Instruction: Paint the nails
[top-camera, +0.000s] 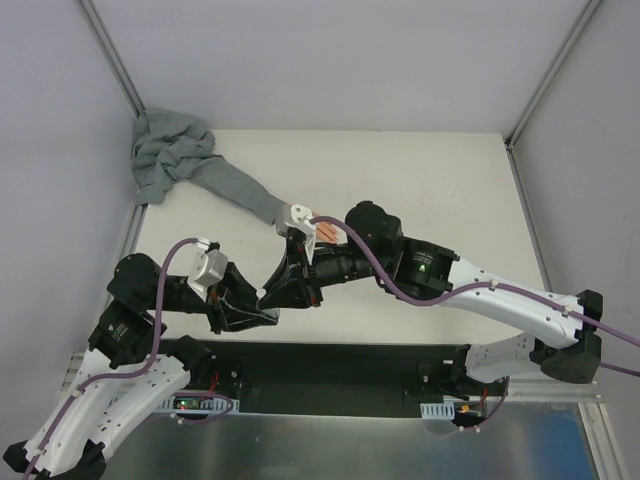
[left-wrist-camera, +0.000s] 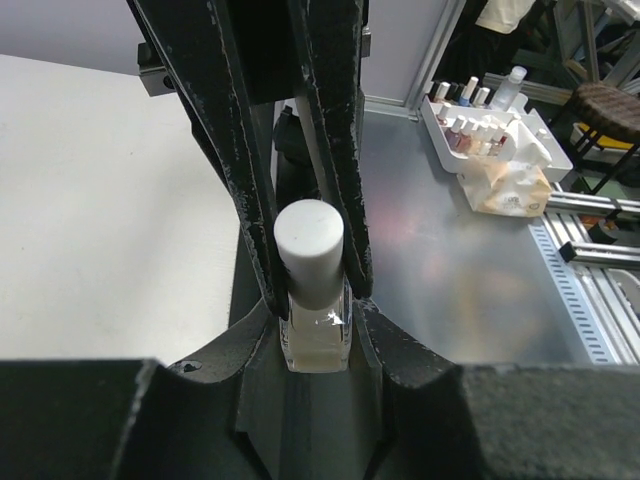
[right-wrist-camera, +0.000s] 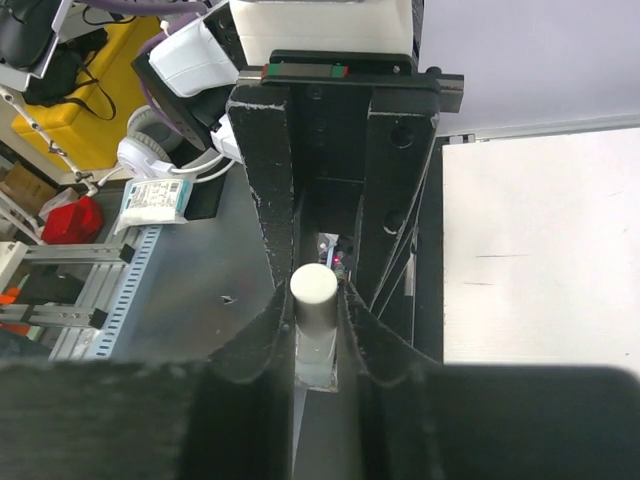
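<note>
The peach-pink fake hand (top-camera: 328, 231) lies mid-table, half hidden behind my right arm, its grey fabric sleeve (top-camera: 235, 193) running back left. Its nails are too small to make out. My two grippers meet in front of it. My left gripper (top-camera: 270, 300) (left-wrist-camera: 318, 335) is shut on the glass body of the small clear bottle (left-wrist-camera: 318, 345). My right gripper (top-camera: 298, 283) (right-wrist-camera: 316, 310) is shut on the bottle's white cap (right-wrist-camera: 314, 288), which also shows in the left wrist view (left-wrist-camera: 310, 245). The cap sits on the bottle.
The sleeve ends in a bunched grey heap (top-camera: 165, 155) at the back left corner. Off the table, on the metal bench, stands a white tray of polish bottles (left-wrist-camera: 485, 135) with a tissue pack (left-wrist-camera: 512, 190) beside it. Frame posts stand at both back corners.
</note>
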